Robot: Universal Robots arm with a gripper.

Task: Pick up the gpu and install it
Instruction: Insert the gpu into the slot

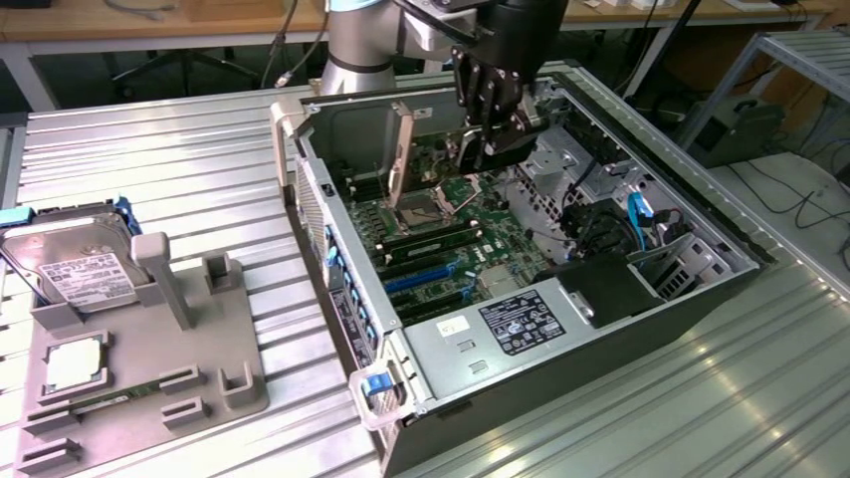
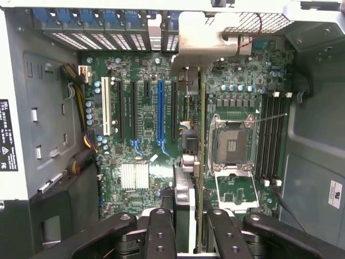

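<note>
Fingers point(image 2: 160, 234) of mine are closed on the gpu point(image 2: 198, 140), one against each face of the card, gripping it at the end away from its silver bracket point(image 2: 205, 38). I hold it on edge inside the open computer case point(image 1: 571, 329), which lies on its side on the ribbed metal surface point(image 1: 199, 159).

Seen from my wrist, the card runs as a thin line across the motherboard point(image 2: 140, 140). It lies between the long blue slot point(image 2: 160, 113) and the processor socket point(image 2: 232, 143), with the bracket up by the rear slot openings of the case. Whether its lower edge sits in a slot I cannot tell. Memory slots point(image 2: 269, 135) line the side of the socket away from the card.

Well apart from the case, toward the exterior view's left, a grey holder point(image 1: 159, 349) stands on the surface. A silver hard drive point(image 1: 74, 269) with a white label leans in it, a square processor chip point(image 1: 74, 363) lies flat just beside the drive, and a narrow green memory stick point(image 1: 113, 400) rests in a low cradle near the chip.
</note>
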